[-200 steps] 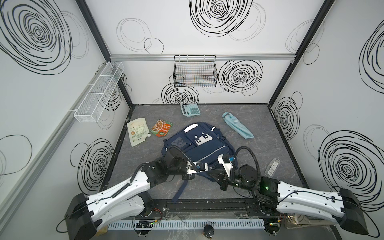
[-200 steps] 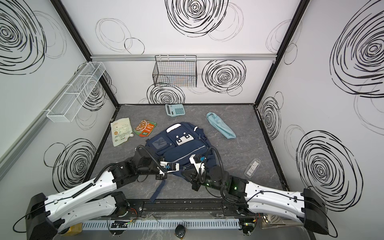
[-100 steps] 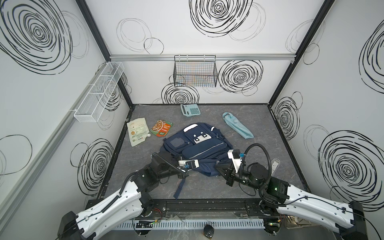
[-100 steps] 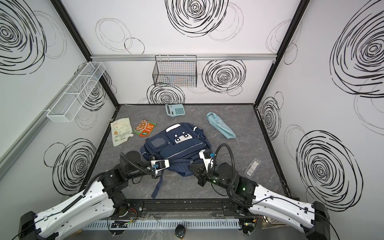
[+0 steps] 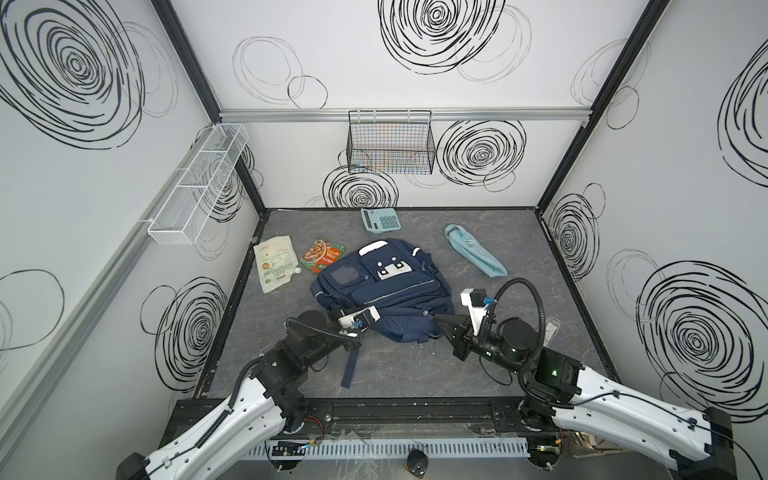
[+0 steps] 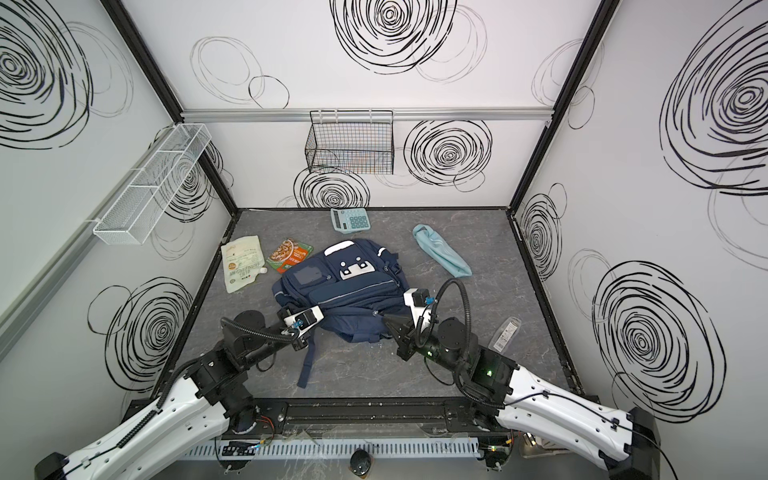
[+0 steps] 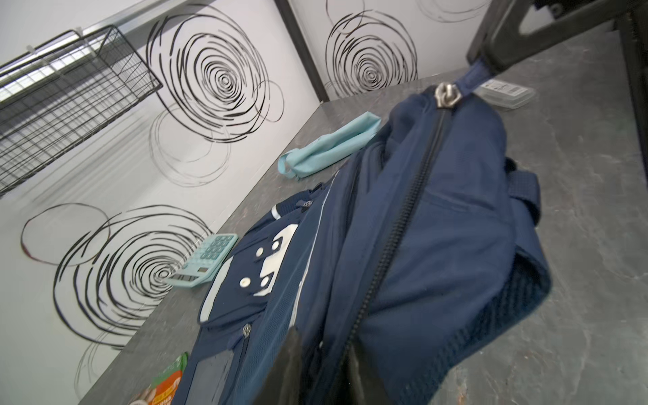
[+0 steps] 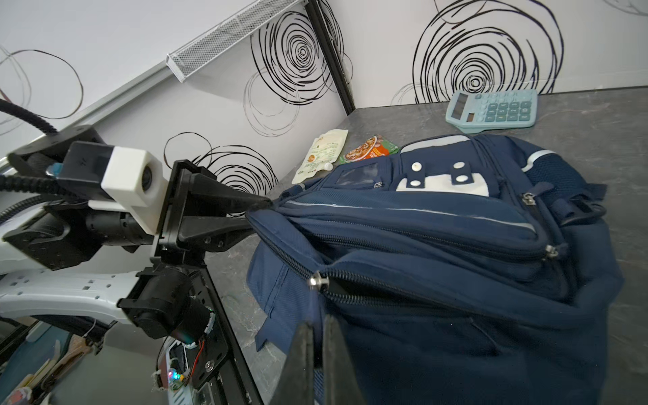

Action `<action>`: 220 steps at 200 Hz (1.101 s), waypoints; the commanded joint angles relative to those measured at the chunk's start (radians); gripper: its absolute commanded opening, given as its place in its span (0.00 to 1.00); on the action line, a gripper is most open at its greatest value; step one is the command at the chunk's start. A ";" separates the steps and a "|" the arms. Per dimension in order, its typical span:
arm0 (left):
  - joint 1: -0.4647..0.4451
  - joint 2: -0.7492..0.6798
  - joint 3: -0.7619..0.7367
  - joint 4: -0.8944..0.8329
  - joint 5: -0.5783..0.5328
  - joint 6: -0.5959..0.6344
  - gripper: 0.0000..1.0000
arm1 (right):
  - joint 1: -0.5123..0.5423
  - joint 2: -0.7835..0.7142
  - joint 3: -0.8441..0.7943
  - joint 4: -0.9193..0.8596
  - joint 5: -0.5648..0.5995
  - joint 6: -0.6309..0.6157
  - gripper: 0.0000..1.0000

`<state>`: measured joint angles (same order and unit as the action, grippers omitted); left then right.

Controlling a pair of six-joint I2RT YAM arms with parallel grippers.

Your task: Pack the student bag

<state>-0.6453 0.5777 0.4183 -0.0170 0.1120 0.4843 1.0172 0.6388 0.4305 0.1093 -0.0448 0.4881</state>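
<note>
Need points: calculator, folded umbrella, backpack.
calculator (image 5: pixel 387 221): in a top view, on its keypad.
folded umbrella (image 5: pixel 477 254): in a top view, mid-length of its sleeve.
backpack (image 5: pixel 399 291): in a top view, on its front pocket.

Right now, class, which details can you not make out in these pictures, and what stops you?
- Bag contents: fabric covers them in every view.
- Clear case label: too small in both top views.
- Pouch print: too small to read.
</note>
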 commanded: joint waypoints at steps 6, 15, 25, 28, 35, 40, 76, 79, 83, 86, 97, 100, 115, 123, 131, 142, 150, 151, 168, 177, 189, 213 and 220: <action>-0.012 0.026 0.120 0.054 -0.008 -0.066 0.45 | 0.037 0.052 0.070 0.117 0.033 -0.031 0.00; -0.048 0.044 0.144 0.059 0.009 -0.072 0.49 | 0.067 0.068 0.077 0.131 0.059 -0.037 0.00; -0.100 0.064 0.166 0.061 0.016 -0.071 0.58 | 0.100 0.080 0.080 0.148 0.091 -0.047 0.00; -0.115 0.071 0.172 0.056 0.022 -0.068 0.60 | 0.108 0.084 0.079 0.153 0.100 -0.050 0.00; -0.146 0.087 0.184 0.039 0.041 -0.047 0.66 | 0.127 0.091 0.079 0.162 0.118 -0.054 0.00; -0.169 0.102 0.194 0.024 0.065 -0.037 0.70 | 0.136 0.097 0.080 0.166 0.126 -0.055 0.00; -0.265 0.183 0.176 0.043 0.064 -0.019 0.75 | 0.171 0.108 0.082 0.171 0.135 -0.055 0.00; -0.268 0.186 0.167 0.059 0.052 -0.026 0.74 | 0.173 0.107 0.081 0.171 0.137 -0.054 0.00; -0.273 0.190 0.157 0.077 0.039 -0.033 0.73 | 0.174 0.105 0.079 0.172 0.137 -0.054 0.00; -0.275 0.195 0.151 0.089 0.036 -0.035 0.72 | 0.174 0.104 0.077 0.173 0.139 -0.054 0.00; -0.282 0.208 0.136 0.108 0.039 -0.035 0.71 | 0.175 0.103 0.077 0.172 0.142 -0.055 0.00; -0.284 0.211 0.136 0.108 0.041 -0.035 0.71 | 0.174 0.103 0.077 0.172 0.143 -0.055 0.00; -0.291 0.231 0.138 0.108 0.047 -0.034 0.68 | 0.175 0.110 0.087 0.158 0.151 -0.056 0.00; -0.293 0.241 0.140 0.106 0.046 -0.033 0.66 | 0.174 0.116 0.095 0.149 0.153 -0.056 0.00; -0.292 0.248 0.142 0.105 0.044 -0.032 0.62 | 0.175 0.124 0.101 0.146 0.151 -0.057 0.00; -0.292 0.253 0.143 0.102 0.043 -0.028 0.57 | 0.174 0.131 0.106 0.148 0.143 -0.059 0.00; -0.292 0.255 0.141 0.098 0.044 -0.024 0.53 | 0.175 0.135 0.106 0.156 0.139 -0.058 0.00; -0.293 0.255 0.141 0.097 0.044 -0.024 0.52 | 0.175 0.135 0.106 0.157 0.138 -0.058 0.00; -0.292 0.249 0.131 0.091 0.053 -0.020 0.27 | 0.176 0.137 0.108 0.165 0.138 -0.058 0.00; -0.292 0.242 0.123 0.091 0.052 -0.022 0.11 | 0.176 0.139 0.109 0.165 0.141 -0.059 0.00; -0.292 0.227 0.111 0.092 0.044 -0.025 0.01 | 0.176 0.137 0.111 0.160 0.148 -0.059 0.00; -0.292 0.187 0.084 0.109 -0.009 -0.023 0.00 | 0.175 0.133 0.106 0.141 0.184 -0.047 0.00; -0.292 0.176 0.082 0.106 -0.025 -0.024 0.00 | 0.175 0.134 0.109 0.133 0.190 -0.045 0.00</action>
<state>-0.9318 0.7956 0.5175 0.0292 0.1390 0.4629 1.1854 0.7887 0.4763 0.1429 0.0948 0.4446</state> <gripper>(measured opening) 0.037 0.059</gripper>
